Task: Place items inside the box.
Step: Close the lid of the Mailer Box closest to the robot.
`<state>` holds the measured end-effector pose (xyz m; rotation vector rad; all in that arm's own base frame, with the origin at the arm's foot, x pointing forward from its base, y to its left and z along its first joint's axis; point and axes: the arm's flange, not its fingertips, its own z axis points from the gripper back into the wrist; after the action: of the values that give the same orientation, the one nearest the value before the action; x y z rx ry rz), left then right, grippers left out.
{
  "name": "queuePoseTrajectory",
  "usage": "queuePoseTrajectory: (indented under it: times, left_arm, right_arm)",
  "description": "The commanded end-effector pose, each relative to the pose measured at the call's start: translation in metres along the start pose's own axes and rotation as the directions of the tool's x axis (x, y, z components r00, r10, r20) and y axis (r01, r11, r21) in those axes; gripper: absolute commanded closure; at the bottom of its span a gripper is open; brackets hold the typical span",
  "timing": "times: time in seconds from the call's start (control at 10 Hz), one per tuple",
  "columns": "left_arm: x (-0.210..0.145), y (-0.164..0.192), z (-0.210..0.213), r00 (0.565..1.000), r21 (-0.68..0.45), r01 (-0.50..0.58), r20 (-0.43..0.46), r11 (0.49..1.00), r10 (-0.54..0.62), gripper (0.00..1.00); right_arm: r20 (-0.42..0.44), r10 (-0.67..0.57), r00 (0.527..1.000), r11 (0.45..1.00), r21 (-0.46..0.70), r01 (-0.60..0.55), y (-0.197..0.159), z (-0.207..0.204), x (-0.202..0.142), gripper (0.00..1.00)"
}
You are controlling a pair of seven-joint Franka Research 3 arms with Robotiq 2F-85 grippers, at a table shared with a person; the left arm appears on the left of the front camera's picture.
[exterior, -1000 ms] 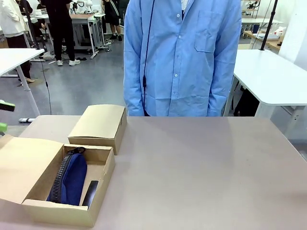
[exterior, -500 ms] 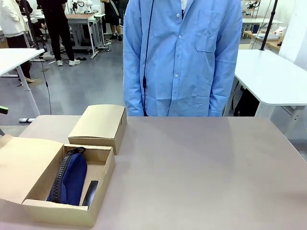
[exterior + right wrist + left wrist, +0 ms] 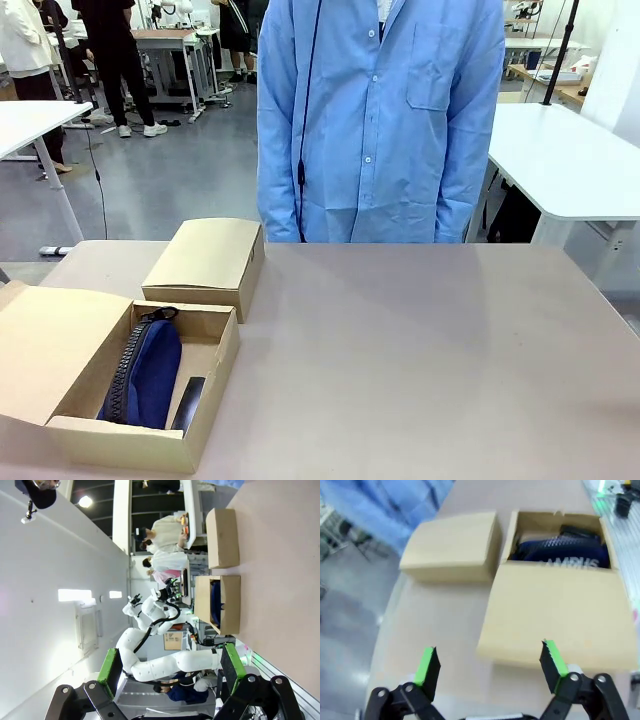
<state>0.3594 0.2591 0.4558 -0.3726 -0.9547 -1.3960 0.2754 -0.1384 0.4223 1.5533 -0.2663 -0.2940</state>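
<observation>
Two items, a navy pouch (image 3: 148,371) and a black stapler (image 3: 189,402), are seen inside the open box (image 3: 130,442), lower left; both tools, left (image 3: 490,666) and right (image 3: 171,667), are held apart, empty; packing is judged finished, with closing the lid probably next

Front view: fixed camera on robot's side, looking across desk (image 3: 420,340) toward person (image 3: 380,120) at far edge; open box (image 3: 130,385) near, low left.
Left wrist view: looks steeply down from above desk's end, close over open box (image 3: 555,610) and closed box (image 3: 451,546).
Right wrist view: rolled sideways, low, well apart from both boxes, looking across desk (image 3: 280,570).
All three views share both boxes.
</observation>
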Motion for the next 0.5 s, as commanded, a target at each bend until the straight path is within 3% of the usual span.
queuePoseTrajectory:
  times: [0.0, 0.2, 0.4]
  left_arm:
    - [-0.026, -0.003, 0.003, 0.987, -0.036, 0.006, -0.158, 0.999, -0.012, 0.00]
    - [-0.051, -0.002, -0.009, 0.952, -0.044, -0.052, -0.302, 0.998, 0.037, 0.00]
    - [-0.073, -0.002, -0.035, 0.933, -0.105, -0.116, -0.352, 0.988, 0.073, 0.00]
  right_arm:
    - [0.002, -0.018, 1.000, 1.000, 0.017, 0.018, 0.005, 0.000, 0.000, 0.00]
    - [0.002, -0.018, 1.000, 1.000, 0.017, 0.018, 0.005, 0.000, 0.000, 0.00]
    - [0.002, -0.018, 1.000, 1.000, 0.017, 0.018, 0.005, 0.000, 0.000, 0.00]
